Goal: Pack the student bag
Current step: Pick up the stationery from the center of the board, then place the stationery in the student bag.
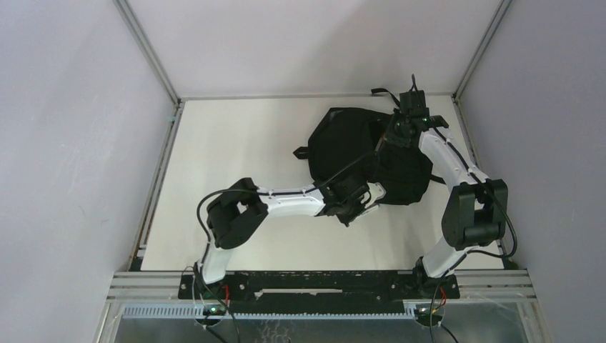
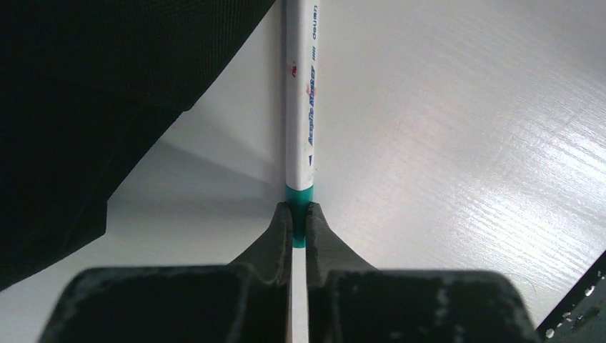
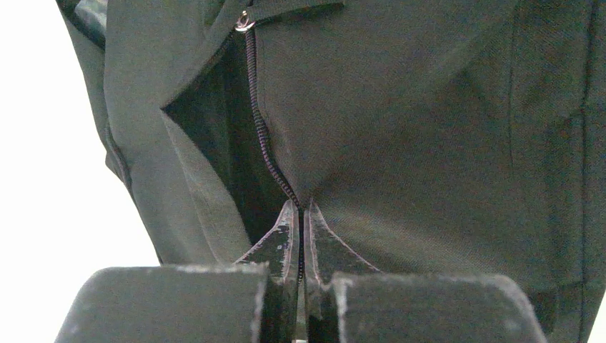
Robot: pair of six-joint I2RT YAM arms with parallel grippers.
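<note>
White tabletop, grey walls all round, and the student bag slumps toward the far right corner. Up there the right gripper is squeezed tight on the fabric edge by the zipper, propping a narrow slit open. Nearer us the left gripper pinches a white marker by its teal end, just beside the bag's near edge. That slit looks tight: the marker could snag cloth and swivel loose, or the floppy edge could slip free and close.
</note>
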